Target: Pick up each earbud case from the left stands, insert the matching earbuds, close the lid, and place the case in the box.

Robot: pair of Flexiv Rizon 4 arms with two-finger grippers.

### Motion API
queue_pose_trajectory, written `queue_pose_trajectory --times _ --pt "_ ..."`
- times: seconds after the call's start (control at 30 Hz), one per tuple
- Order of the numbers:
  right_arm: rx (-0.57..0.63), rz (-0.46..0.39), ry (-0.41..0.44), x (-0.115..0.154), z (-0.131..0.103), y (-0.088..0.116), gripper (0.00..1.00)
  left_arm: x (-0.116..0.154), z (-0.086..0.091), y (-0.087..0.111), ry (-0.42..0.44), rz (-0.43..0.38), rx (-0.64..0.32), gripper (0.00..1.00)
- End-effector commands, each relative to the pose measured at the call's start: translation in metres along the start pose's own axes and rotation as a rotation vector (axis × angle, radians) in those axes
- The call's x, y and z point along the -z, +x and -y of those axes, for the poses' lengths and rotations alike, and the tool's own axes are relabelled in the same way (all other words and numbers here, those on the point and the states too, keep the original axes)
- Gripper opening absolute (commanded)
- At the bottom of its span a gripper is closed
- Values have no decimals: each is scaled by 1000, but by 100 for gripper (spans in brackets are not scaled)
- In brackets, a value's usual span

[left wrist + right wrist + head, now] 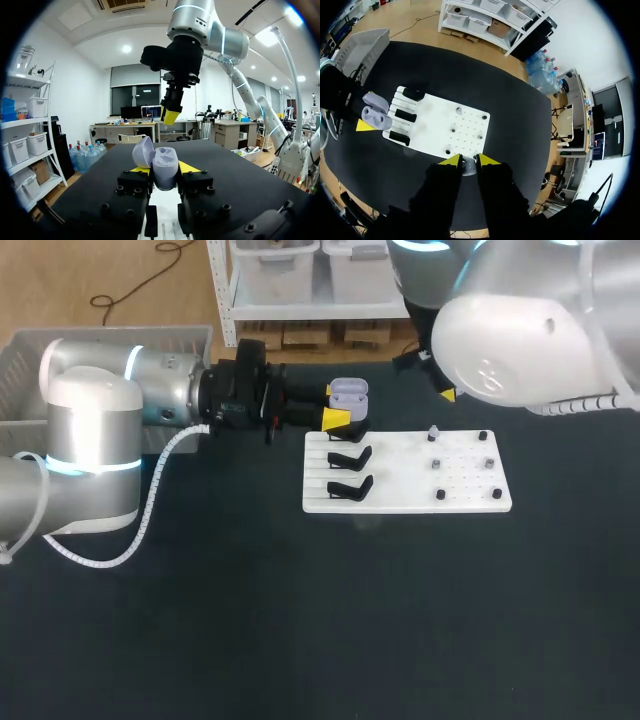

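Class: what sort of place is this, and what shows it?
Probably a robotics lab bench: the left claw grips an earbud case, the right claw an earbud, by a white fixture board.

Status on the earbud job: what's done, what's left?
Done: the case is off the stands, lid open, clamped in the left gripper. In hand: the right gripper holds an earbud away from the case, not yet inserted. Left: insert earbuds, close the lid, put the case in the box, whose contents aren't visible.
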State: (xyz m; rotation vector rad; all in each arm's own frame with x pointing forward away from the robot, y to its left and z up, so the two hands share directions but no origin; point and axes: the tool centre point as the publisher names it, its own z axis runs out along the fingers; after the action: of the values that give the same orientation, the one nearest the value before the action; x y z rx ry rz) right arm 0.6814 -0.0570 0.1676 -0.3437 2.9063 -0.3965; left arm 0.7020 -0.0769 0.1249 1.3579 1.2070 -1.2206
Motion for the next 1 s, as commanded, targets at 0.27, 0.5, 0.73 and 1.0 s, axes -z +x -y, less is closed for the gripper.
queue_pose_trajectory --times 0.27,0.5,0.73,1.0 --pt "-240 -101 127 28 -16 -14 0 0 0 1 0 1 -1 0" --pt "-437 -223 190 32 -17 -9 0 0 0 1 0 1 -1 0" --pt "-498 -222 137 29 -19 -4 0 -4 4 2 14 -6 -11 0" --pt "-498 -222 137 29 -19 -4 0 -14 9 5 22 -10 -21 0"
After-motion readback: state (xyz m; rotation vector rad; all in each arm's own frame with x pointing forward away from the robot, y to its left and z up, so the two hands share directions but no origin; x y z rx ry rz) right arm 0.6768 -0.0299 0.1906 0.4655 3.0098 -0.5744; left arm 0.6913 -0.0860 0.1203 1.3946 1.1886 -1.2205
